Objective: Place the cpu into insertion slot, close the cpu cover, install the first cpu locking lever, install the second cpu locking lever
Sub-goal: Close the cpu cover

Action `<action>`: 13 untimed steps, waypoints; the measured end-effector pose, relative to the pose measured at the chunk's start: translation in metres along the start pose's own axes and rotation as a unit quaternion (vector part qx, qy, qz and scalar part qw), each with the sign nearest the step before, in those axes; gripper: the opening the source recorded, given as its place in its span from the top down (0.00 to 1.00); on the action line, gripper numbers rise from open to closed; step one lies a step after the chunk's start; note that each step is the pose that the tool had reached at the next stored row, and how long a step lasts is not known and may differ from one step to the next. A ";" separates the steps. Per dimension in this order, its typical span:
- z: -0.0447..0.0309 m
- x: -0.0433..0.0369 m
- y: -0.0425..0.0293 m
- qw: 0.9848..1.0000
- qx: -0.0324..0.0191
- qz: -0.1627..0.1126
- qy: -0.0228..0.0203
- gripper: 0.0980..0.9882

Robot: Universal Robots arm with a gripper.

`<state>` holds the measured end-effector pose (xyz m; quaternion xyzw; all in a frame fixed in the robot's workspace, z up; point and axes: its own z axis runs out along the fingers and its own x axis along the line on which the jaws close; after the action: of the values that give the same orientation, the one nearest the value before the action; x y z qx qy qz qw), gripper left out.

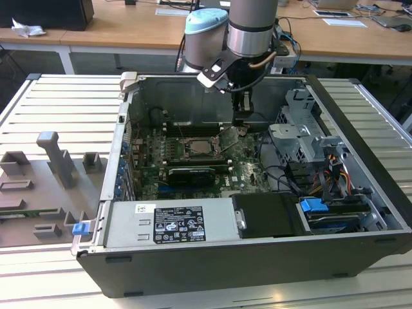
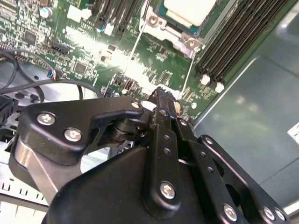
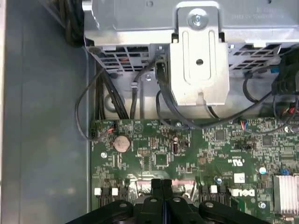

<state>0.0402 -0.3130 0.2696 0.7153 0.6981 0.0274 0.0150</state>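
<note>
The pale cpu [image 2: 189, 9] lies flat in the insertion slot [image 1: 187, 145], the silvery cpu cover [image 2: 180, 36] framing it.

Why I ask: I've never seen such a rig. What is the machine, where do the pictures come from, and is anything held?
The machine is a robot arm reaching down into an open computer case that lies on a slatted table. The exterior view looks on from outside. Both wrist views ride on the arm and look past its end effector at the green circuit board. In the second wrist view the pale cpu sits within a silvery frame. The end effector's fingers are shut together, close to the board, with nothing seen between them.
</note>
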 end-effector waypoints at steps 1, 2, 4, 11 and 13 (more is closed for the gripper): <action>0.0000 0.0000 0.0005 1.000 0.000 0.000 0.000 0.99; 0.0001 0.0000 0.0011 1.000 0.000 0.000 0.000 0.99; 0.0031 0.0001 0.0069 1.000 0.001 0.000 0.000 0.99; 0.0139 0.0002 0.0197 1.000 0.006 -0.009 -0.001 0.99; 0.0161 0.0002 0.0210 1.000 0.006 -0.012 -0.001 0.99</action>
<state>0.0621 -0.3131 0.2548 0.7072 0.7066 0.0224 0.0115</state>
